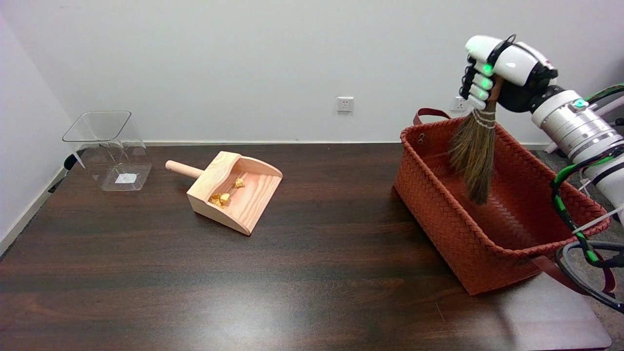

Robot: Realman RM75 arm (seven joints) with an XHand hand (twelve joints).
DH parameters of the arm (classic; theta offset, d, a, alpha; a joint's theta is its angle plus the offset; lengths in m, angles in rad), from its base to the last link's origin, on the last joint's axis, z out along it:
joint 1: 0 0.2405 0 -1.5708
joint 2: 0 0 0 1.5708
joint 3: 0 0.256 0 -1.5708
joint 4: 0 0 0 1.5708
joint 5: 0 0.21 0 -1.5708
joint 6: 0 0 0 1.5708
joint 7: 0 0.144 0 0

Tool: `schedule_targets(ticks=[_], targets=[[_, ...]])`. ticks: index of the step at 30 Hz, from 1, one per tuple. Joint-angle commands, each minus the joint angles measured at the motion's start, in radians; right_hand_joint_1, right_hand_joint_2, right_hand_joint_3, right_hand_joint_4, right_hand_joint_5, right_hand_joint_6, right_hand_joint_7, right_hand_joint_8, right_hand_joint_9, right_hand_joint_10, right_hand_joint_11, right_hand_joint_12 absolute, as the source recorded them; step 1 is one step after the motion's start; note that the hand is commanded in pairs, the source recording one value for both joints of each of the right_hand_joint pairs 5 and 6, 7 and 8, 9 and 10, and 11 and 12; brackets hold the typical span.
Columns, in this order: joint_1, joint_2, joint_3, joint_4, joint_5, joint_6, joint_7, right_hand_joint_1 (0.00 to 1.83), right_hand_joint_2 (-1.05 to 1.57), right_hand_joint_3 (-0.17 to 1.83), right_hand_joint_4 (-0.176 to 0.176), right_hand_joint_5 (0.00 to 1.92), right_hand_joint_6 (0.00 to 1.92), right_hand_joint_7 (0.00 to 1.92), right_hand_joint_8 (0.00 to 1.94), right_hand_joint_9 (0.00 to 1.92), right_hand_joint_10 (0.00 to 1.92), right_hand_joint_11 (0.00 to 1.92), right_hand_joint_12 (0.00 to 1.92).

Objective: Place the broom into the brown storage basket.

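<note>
basket [453, 229] reddish-brown woven | broom [474, 151] brown bristles | dustpan [239, 197] pale wood-grain | table [243, 282] dark brown

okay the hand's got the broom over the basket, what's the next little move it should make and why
Probably lower a bit further, then let go. The right hand grips the broom by its handle, bristles hanging down inside the brown storage basket, the handle end well above the rim. Whether the tips touch the bottom cannot be told, so a drop from here might tip it out.
</note>
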Motion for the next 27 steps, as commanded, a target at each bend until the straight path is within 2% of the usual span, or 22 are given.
schedule_targets(ticks=[1,2,3,4,27], targets=[[-0.047,0.0,-0.105,-0.016,0.004,0.044,-0.218,1.0,1.57,0.65,0.0,1.92,1.92,1.92,1.92,1.92,1.92,1.92,1.92],[-0.047,0.0,-0.109,-0.016,0.004,0.045,-0.219,1.0,1.57,0.65,0.0,1.92,1.92,1.92,1.92,1.92,1.92,1.92,1.92],[-0.073,0.005,-0.169,0.185,0.088,0.027,-0.207,1.0,1.57,0.65,0.0,1.92,1.92,1.92,1.92,1.92,1.92,1.92,1.92],[-0.048,-0.001,-0.124,-0.008,0.007,0.054,-0.226,1.0,1.57,0.65,0.0,1.92,1.92,1.92,1.92,1.92,1.92,1.92,1.92],[-0.017,-0.022,-0.307,-0.055,0.006,0.177,-0.263,0.96,1.57,0.64,0.0,1.92,1.92,1.92,1.92,1.92,1.92,1.92,1.92]])
